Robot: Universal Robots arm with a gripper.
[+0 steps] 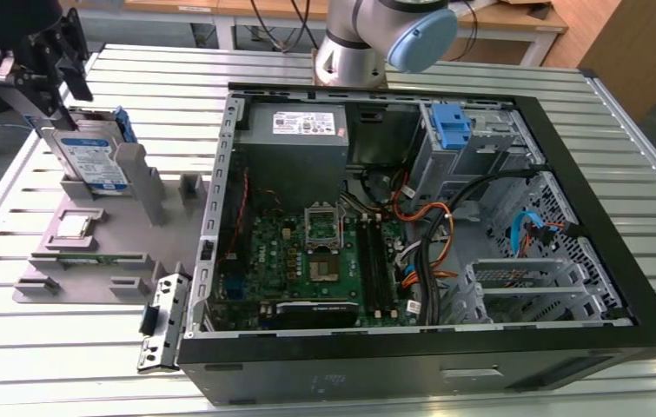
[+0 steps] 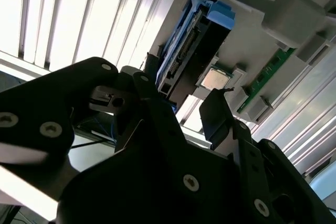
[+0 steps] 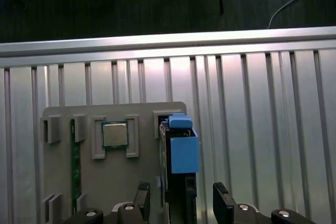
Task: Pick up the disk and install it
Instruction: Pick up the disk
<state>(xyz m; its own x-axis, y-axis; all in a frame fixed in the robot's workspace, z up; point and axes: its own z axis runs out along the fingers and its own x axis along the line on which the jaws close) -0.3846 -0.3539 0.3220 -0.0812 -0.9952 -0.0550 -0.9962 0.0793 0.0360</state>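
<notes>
The flat silver-grey disk (image 1: 87, 155) with the white-and-blue label and the bright blue plastic frame is standing on its edge in a slot of the flat grey plastic holder tray (image 1: 113, 221). The tray is lying at the exterior view's left of the open black computer case (image 1: 420, 373). The black gripper (image 3: 181, 202) is hanging right over the top edge of the disk. Its fingers (image 3: 223, 205) are part open and are holding nothing. In the first wrist view one finger is sitting on each side of the thin disk with a gap on both sides, so they are not touching it. I think the step in hand is getting a good hold on the disk. To do it well, the gripper should be keeping the disk in the middle between the two fingers, so both flat sides are getting pressed at the same time and the disk is not getting pushed over in its slot. The fingers should be going straight down and squeezing the flat metal sides, not the blue frame, which looks like it could bend or slip. On the same tray a small square silver chip (image 3: 114, 134) and a thin green memory strip (image 3: 76, 166) are resting in their own slots, so the fingers should be keeping away from them. The tray is lying on the silver slatted metal table (image 1: 26, 347).
</notes>
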